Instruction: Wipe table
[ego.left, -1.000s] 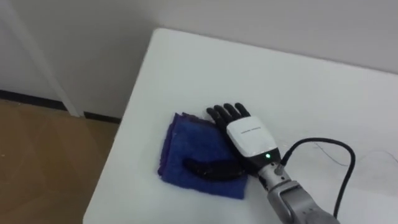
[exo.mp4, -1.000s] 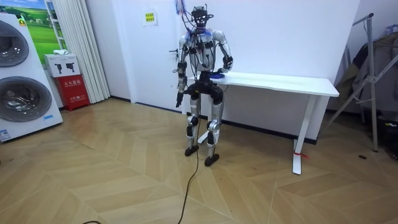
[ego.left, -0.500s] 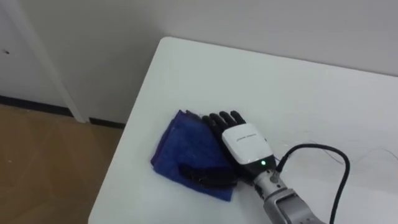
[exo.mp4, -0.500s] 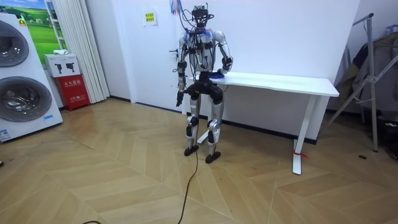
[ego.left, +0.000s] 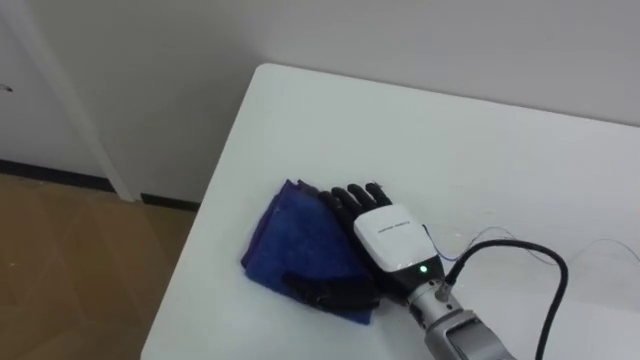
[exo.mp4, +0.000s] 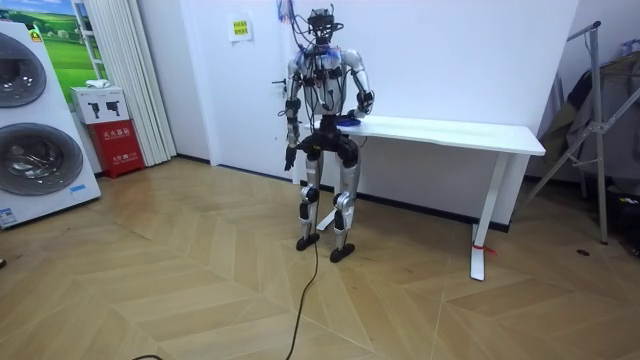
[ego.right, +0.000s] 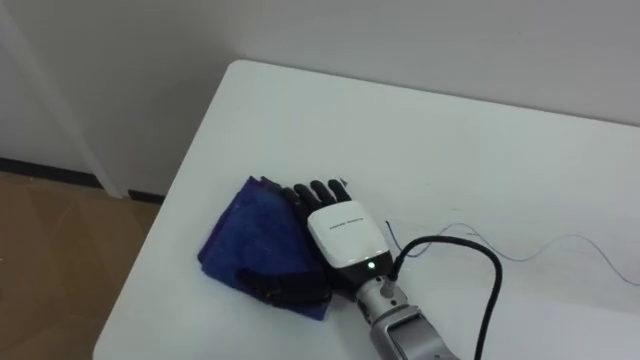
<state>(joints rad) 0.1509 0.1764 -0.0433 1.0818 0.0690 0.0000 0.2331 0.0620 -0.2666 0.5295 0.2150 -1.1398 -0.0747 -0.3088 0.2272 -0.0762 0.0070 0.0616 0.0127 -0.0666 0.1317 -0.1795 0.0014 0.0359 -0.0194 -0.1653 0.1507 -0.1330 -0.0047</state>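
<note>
right robot hand (ego.right: 338, 238) seemingly flat on blue cloth (ego.right: 243, 240), near white table (ego.right: 480, 150) corner

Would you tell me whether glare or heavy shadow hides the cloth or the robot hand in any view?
Left eye view: even light, no glare on the table; the cloth and the right robot hand both show plainly. Right eye view: the same. Room view: soft sheen on the floor, and a mild shadow under the table.
</note>
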